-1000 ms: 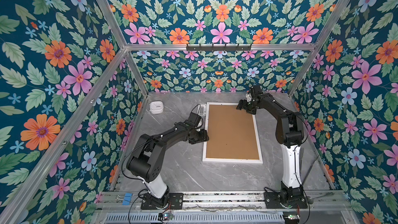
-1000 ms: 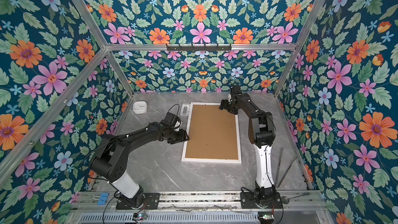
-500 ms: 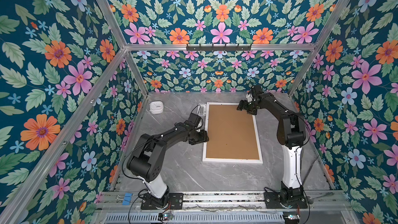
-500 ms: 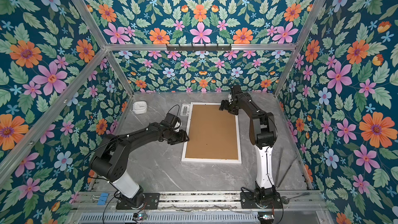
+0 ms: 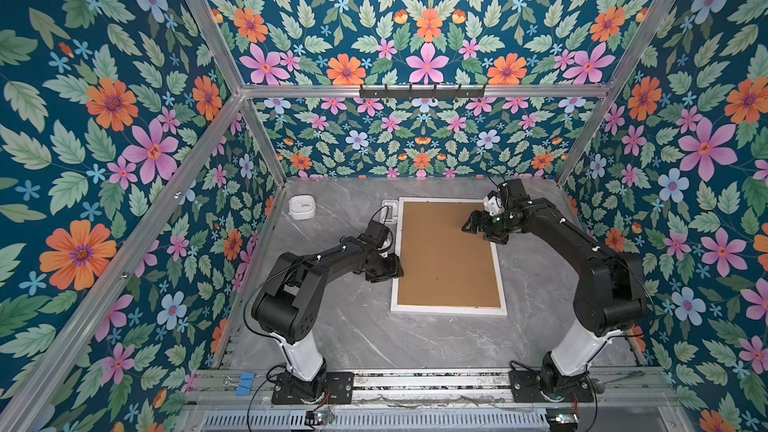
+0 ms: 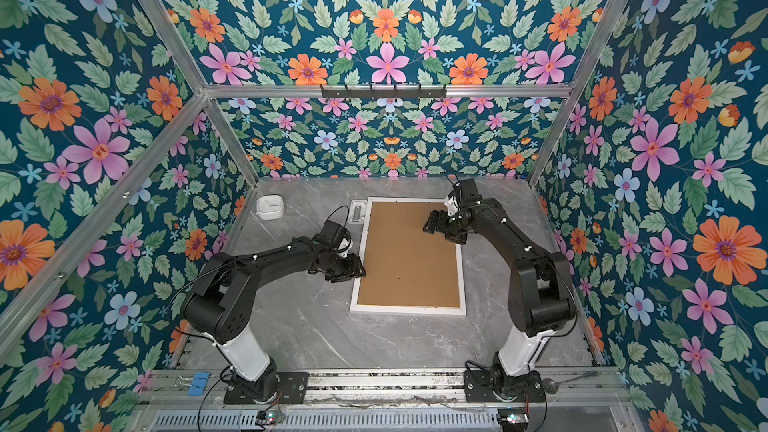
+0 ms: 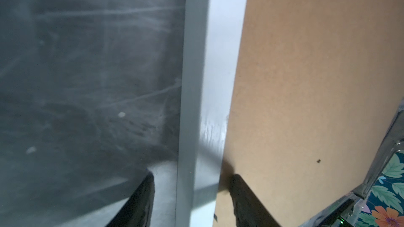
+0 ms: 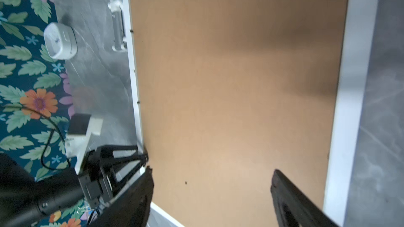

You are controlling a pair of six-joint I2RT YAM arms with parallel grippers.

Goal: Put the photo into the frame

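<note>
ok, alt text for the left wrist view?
The left pincer straddles the rim of the white frame, jaws apart. One fingertip is over the grey table, the other over the brown backing board that sits in the frame.

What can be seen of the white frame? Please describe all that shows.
The frame is a large white rectangle with a narrow rim, smooth and painted-looking. It lies flat on the grey marbled table, back up, a brown backing board filling its opening; small dark tabs sit along one inner edge. The left gripper straddles its left long rim with open jaws.
</note>
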